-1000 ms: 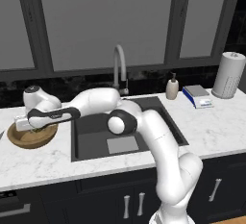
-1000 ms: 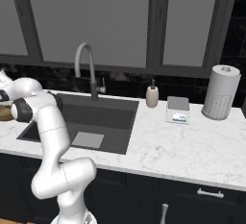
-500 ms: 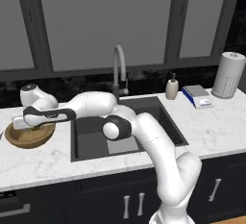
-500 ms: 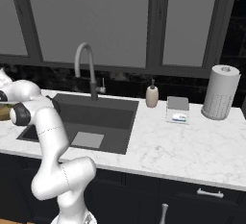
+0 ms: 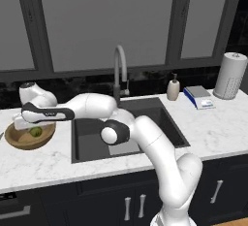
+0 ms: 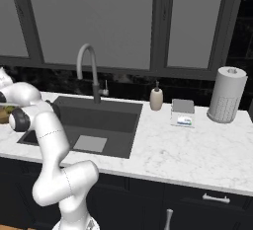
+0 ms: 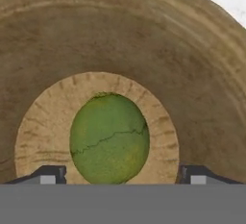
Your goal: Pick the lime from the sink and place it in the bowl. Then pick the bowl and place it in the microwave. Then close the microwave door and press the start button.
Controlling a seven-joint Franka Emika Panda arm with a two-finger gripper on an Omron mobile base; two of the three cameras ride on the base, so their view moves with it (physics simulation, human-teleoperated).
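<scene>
We note bowl (image 7: 202, 64) of matt light-brown wood, ringed grain, paler rough-looking base at frame centre. Lime (image 7: 109, 139) dull green, fine crack-like line across skin. Counter (image 5: 213, 128) white veined marble look, right side. Sink (image 5: 160, 123) matt dark grey.

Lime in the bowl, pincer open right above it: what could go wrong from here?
1. The pincer hangs low inside the bowl, its fingertips either side of the lime; a careless lift could nudge the lime or catch the wall.
2. The bowl sits near the sink edge; a rim grasp may slide it.
</scene>
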